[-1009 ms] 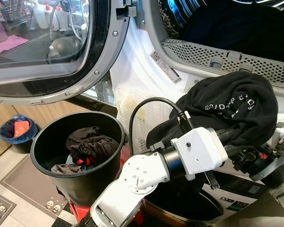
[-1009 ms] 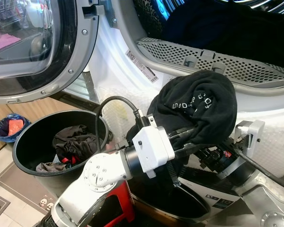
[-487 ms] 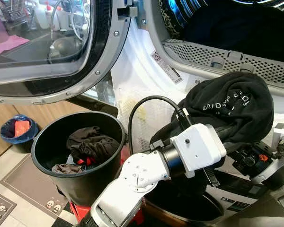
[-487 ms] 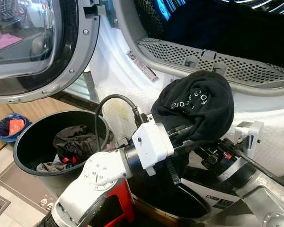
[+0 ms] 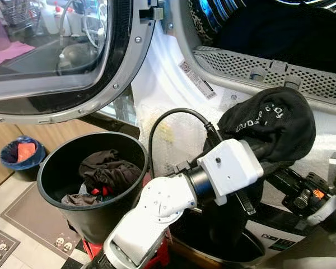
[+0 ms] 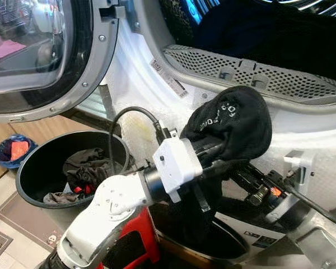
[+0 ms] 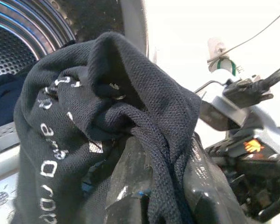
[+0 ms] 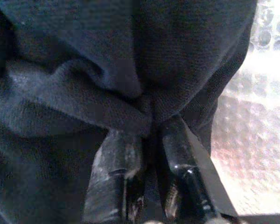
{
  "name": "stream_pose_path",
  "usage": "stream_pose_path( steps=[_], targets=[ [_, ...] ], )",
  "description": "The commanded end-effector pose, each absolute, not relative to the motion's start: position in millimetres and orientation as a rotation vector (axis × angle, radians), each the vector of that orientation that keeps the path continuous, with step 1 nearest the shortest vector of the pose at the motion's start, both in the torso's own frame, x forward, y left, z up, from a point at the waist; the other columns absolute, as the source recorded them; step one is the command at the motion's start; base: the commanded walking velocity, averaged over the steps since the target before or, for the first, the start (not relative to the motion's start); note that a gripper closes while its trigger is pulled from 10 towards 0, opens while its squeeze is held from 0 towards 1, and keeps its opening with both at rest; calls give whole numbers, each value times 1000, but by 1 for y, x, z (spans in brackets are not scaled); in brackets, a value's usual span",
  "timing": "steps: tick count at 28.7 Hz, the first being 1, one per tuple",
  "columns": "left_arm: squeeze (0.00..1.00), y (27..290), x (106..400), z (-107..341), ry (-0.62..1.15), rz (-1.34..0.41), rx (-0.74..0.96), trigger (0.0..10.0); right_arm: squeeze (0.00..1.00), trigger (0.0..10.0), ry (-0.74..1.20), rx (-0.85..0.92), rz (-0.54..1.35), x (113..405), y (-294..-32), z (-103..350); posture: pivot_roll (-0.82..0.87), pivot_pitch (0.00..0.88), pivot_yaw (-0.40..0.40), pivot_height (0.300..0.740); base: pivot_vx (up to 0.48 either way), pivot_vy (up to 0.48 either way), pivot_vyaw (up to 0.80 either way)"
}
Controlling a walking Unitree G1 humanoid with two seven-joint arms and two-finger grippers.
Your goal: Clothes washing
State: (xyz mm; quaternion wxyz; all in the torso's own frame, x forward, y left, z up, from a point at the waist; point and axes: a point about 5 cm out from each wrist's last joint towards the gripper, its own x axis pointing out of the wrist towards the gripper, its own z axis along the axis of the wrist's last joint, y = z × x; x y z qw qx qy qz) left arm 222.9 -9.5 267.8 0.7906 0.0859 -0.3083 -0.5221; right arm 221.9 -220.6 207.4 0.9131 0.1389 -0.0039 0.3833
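At far left our open washer door [image 5: 61, 61] swings out over a black bucket [image 5: 92, 185] that holds a few crumpled garments [image 5: 103, 174]; a small blue bin [image 5: 19, 154] stands on the floor beyond it. Moving right, our left arm reaches up and across from the bucket side, wrist angled toward the drum, and our left gripper [image 7: 163, 182] has its jaws clamped on a fold of the black garment [image 5: 269, 126] with white lettering. The garment hangs bunched just below and in front of the drum opening [image 5: 269, 33], its long axis running down toward the dark lower tub. Further right, our right gripper [image 8: 144, 163] comes in from below with its jaws pinched shut on the same cloth. We judge the coming move is drawing the grippers apart to spread the garment in front of the drum; the left arm is nearer the opening, and the dangling tail may catch.
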Motion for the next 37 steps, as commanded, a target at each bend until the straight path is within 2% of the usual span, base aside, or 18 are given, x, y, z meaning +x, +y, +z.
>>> stream_pose_path(
  steps=[1, 7, 14, 24, 32, 37],
  targets=[
    [0, -8, 216, 274, -697, -1137, 178, 10000, 0, 0, -13, 285, 778, 220, -228, 210, -12, 153, -17, 740, 0, 0, 0],
    [0, -6, 215, 280, -707, -1126, 177, 10000, 0, 0, 1, 287, 742, 220, -237, 204, -8, 151, -16, 740, 0, 0, 0],
    [0, 6, 216, 288, -711, -1087, 190, 10000, 0, 0, 3, 322, 697, 214, -262, 197, -6, 150, -14, 740, 0, 0, 0],
    [0, 19, 215, 290, -694, -1054, 200, 10000, 0, 0, -57, 370, 731, 207, -272, 205, 2, 148, -14, 740, 0, 0, 0],
    [0, 40, 220, 297, -680, -980, 221, 10000, 0, 0, 75, 295, 676, 195, -298, 189, 8, 143, -12, 740, 0, 0, 0],
    [0, 41, 221, 298, -681, -968, 222, 10000, 0, 0, 112, 276, 638, 195, -305, 186, 7, 139, -13, 740, 0, 0, 0]
  ],
)
